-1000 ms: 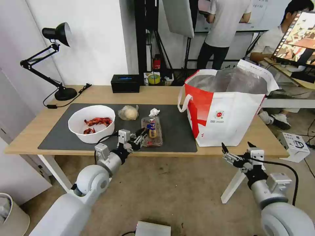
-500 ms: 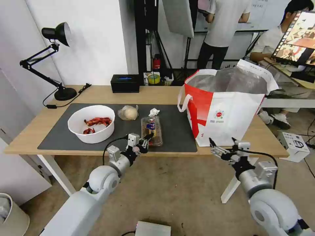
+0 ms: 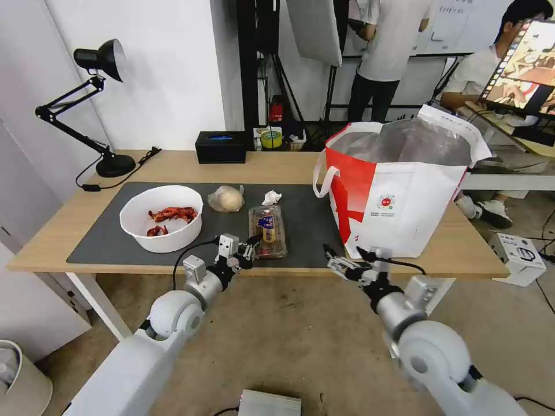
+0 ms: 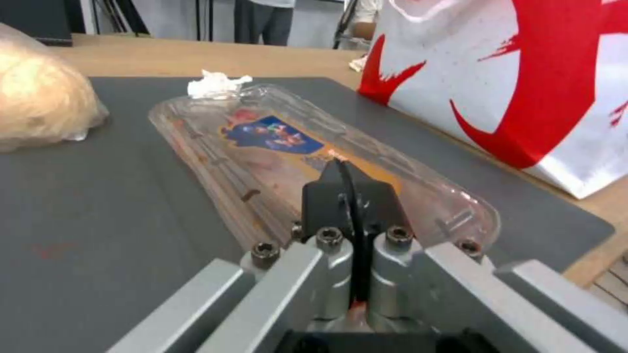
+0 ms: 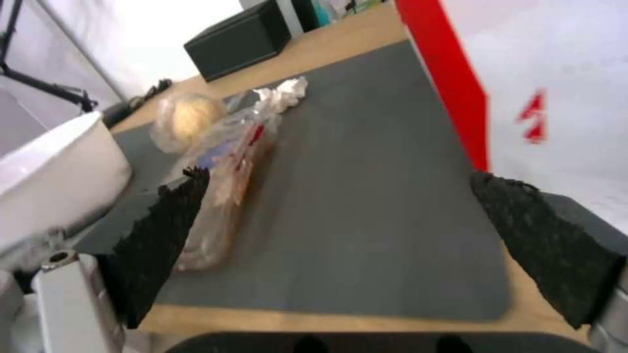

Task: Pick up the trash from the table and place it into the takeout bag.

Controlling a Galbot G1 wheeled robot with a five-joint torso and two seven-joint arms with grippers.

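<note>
On the dark mat of the table lie the trash items: a clear hinged tray, a crumpled tissue, a clear bag with a pale lump and a white bowl with red shells. The takeout bag stands open on the right. My left gripper is shut, its tips over the tray's near end; whether it pinches the tray I cannot tell. My right gripper hangs open at the table's front edge, left of the bag's corner, facing the mat.
A black tissue box sits at the table's back edge, and a black desk lamp stands at the back left with its cord. People and equipment are behind the table. A white box lies on the floor at the right.
My right arm has swung left along the table's front edge, from the right end to near the bag's left corner. The left gripper has stayed at the tray's near end.
</note>
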